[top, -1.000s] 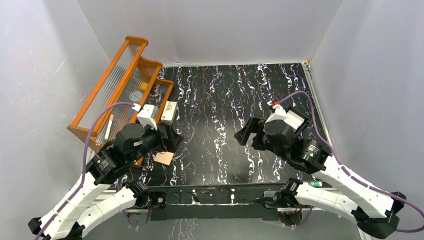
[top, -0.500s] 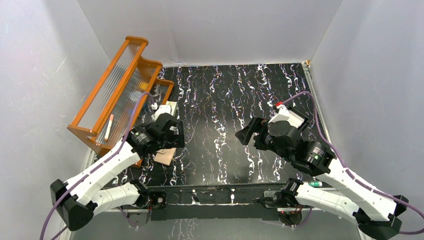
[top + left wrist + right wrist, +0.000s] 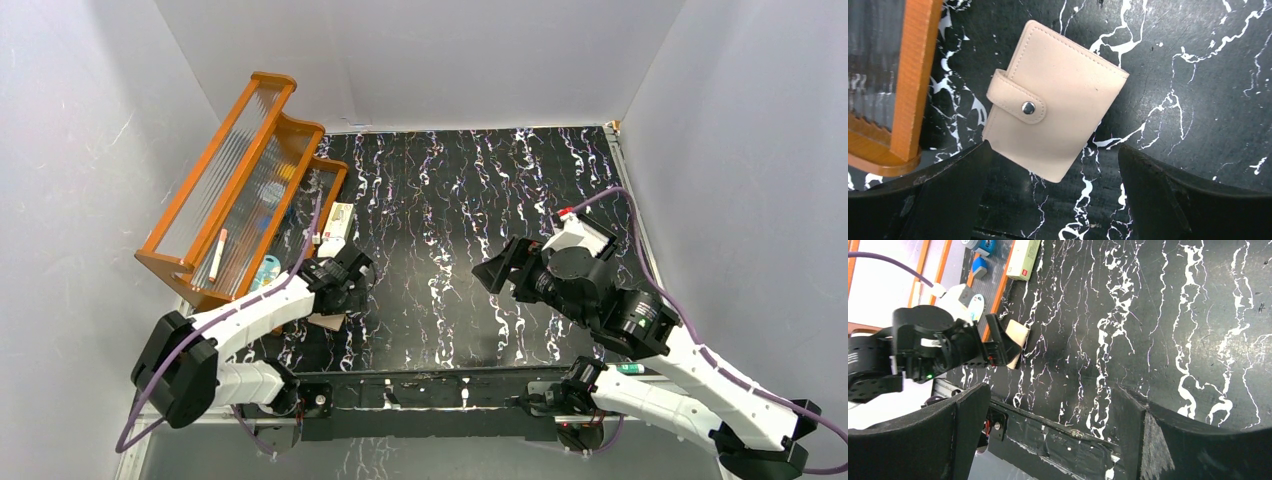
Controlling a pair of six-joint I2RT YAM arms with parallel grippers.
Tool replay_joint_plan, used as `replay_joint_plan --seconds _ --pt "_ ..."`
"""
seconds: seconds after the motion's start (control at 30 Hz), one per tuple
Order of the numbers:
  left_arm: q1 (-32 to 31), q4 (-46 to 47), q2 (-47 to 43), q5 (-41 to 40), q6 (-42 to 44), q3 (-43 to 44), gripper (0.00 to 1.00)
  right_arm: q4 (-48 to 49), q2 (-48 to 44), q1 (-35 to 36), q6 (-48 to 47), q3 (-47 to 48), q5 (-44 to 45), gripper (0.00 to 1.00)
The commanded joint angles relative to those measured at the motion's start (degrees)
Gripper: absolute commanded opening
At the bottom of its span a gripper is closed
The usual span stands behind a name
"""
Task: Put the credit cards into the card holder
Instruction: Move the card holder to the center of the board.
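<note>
Table [image 3: 450, 190], black with white veining, is carrying everything else. Along its left edge an orange rack [image 3: 275, 80] with ribbed clear panels is standing at a slant; a few small pale and blue items are lying in it, too small to name. Both arms are reaching in from the near edge: the left arm [image 3: 250, 312] is stretching low toward the rack's near corner, and the right arm [image 3: 690, 358] is bending over the right half of the table. The left gripper [image 3: 1053, 150] is pointing down with its jaws spread wide and is gripping nothing; in its wrist view the two dark fingers [image 3: 948, 200] are framing the near end of the holder, and whether either is touching it I cannot tell. The right gripper [image 3: 1050, 390] is hanging above bare table right of centre, its jaws spread just as wide, also empty, facing the left arm. A white box [image 3: 340, 220] with a red mark is lying by the rack's inner side, beyond the left gripper. The holder [image 3: 1055, 100], pale tan and closed, is lying flat on the table just beside the rack's near corner, turned at an angle, its tab [image 3: 1015, 102] snapped shut by a small metal stud [image 3: 1028, 107]
</note>
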Motion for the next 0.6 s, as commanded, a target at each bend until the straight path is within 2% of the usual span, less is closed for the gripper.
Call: replay_joint_plan --seconds 0.0,0.17,0.37,0.47,0.57 --pt "0.33 7.15 2.29 0.75 0.11 -2.44 0.97 2.37 -1.41 -0.14 -0.39 0.37 -0.35 0.98" --pt "0.33 13.32 4.87 5.04 4.37 -4.41 0.96 0.70 -1.99 -0.14 -0.57 1.51 0.73 0.98" --pt "0.03 24.55 4.12 16.44 12.27 -5.13 0.85 0.36 -3.15 -0.16 -0.87 1.80 1.76 0.98" --pt "-1.07 29.97 5.75 22.46 11.32 -5.26 0.82 -0.30 -4.09 -0.17 -0.64 1.58 2.10 0.98" --pt "-4.77 36.06 9.67 27.69 11.08 -4.40 0.78 -2.17 -4.97 -0.11 -0.46 1.66 3.56 0.98"
